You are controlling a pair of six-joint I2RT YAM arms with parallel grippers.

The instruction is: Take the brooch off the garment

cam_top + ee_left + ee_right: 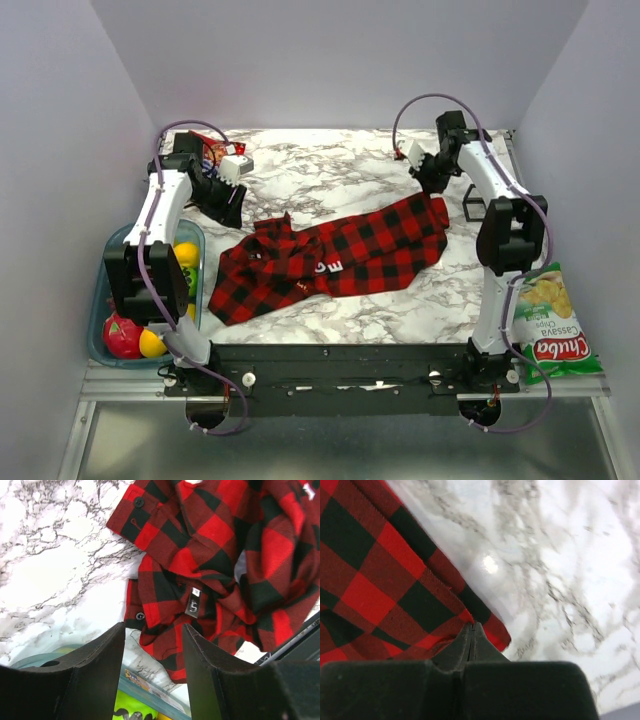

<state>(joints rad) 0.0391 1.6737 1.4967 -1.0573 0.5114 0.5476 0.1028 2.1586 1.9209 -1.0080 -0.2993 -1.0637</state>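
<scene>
A white, grey-veined marble table (330,160) is enclosed on three sides by plain pale grey walls (340,50). The garment (340,255) is spread crumpled across the table's middle. Its far right corner is pinched between the closed fingers of the right gripper (471,630). The left gripper (152,630) is held half open above the collar end, with nothing gripped. The brooch cannot be made out in any view. A fruit-filled tray (100,330) is seen at the left edge, a chips packet (550,330) at the right.
</scene>
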